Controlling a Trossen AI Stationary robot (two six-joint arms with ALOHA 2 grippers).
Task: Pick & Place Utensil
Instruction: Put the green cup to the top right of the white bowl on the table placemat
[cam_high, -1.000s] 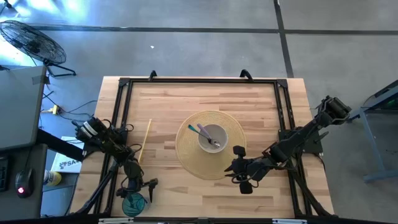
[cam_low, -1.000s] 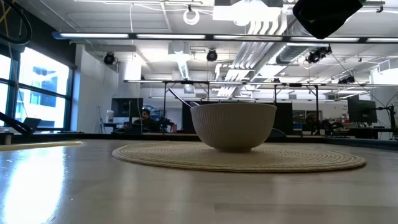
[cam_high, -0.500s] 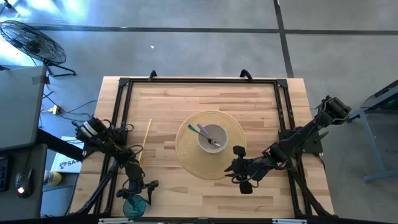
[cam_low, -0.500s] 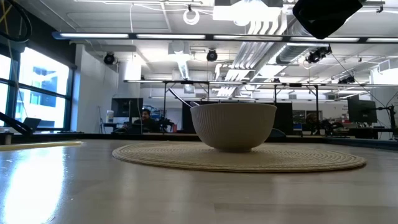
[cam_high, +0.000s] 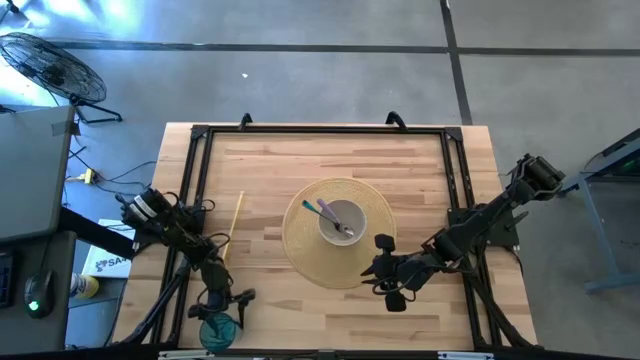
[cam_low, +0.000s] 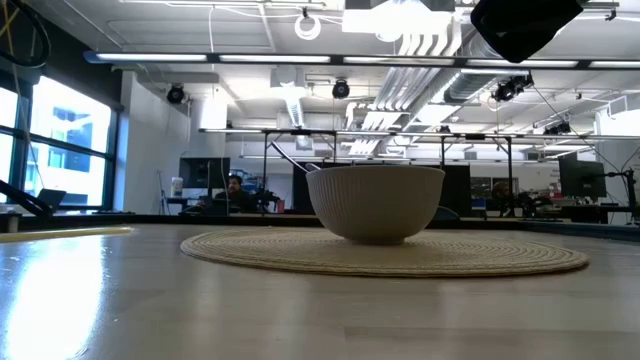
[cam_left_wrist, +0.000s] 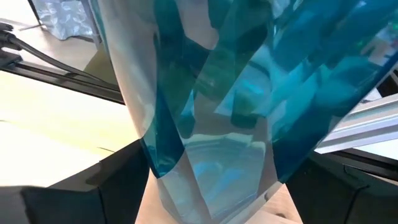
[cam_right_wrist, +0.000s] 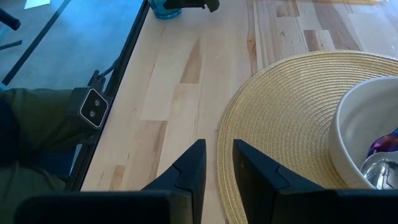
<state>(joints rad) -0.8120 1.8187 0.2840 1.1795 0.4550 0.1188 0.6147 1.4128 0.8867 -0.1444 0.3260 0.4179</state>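
From above, the left hand (cam_high: 216, 322) pinches a blue cup (cam_high: 214, 330) at the worktop's (cam_high: 300, 160) near-left edge while utensils (cam_high: 331, 217) lie in the bowl (cam_high: 342, 222) on the mat (cam_high: 300, 240); level, the bowl (cam_low: 376, 200) sits mid-mat; the left wrist shows the cup (cam_left_wrist: 236, 99) filling the view; the right wrist shows the right hand (cam_right_wrist: 217, 171), fingers nearly together, by the mat (cam_right_wrist: 280, 124).

Grey concrete floor (cam_high: 300, 80); standing fan (cam_high: 55, 70); ceiling striplights (cam_low: 170, 57).

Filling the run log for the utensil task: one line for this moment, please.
left hand: around teal cup at table's near left edge | right hand: nearly closed, empty, beside placemat | bowl: holds utensils
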